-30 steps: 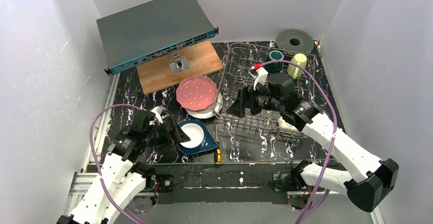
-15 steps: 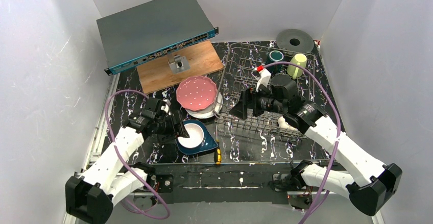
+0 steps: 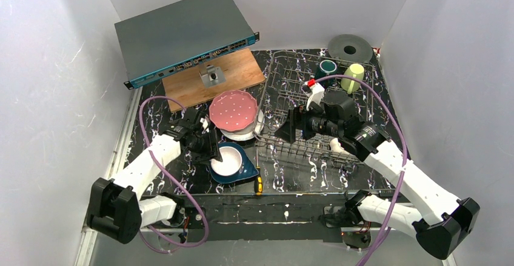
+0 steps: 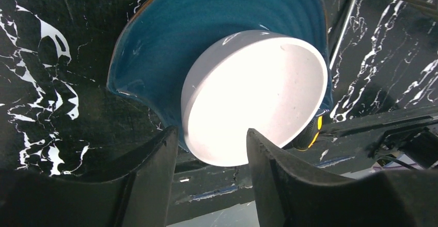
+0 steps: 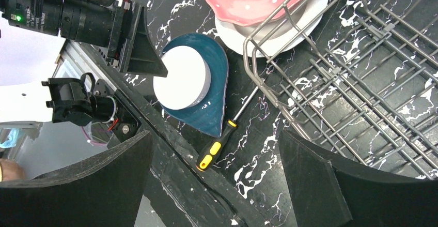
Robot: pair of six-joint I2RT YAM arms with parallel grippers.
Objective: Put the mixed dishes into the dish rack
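Straddling white bowl's [image 4: 258,90] rim on dark blue plate [image 4: 155,51] with wide-spread left gripper [image 4: 210,152]. Right gripper [image 5: 216,134] likewise wide, above dish rack [image 5: 351,82] corner.

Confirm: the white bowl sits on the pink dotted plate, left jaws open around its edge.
Wrong plate: the white bowl sits on the dark blue plate, as the left wrist view shows. The left gripper does have jaws open around its edge.

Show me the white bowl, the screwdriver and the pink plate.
White bowl [image 4: 258,95], left wrist view, its inner floor.
Screwdriver [image 5: 214,151], right wrist view, its yellow-and-black handle.
Pink plate [image 3: 233,109], top view, centre of its face.
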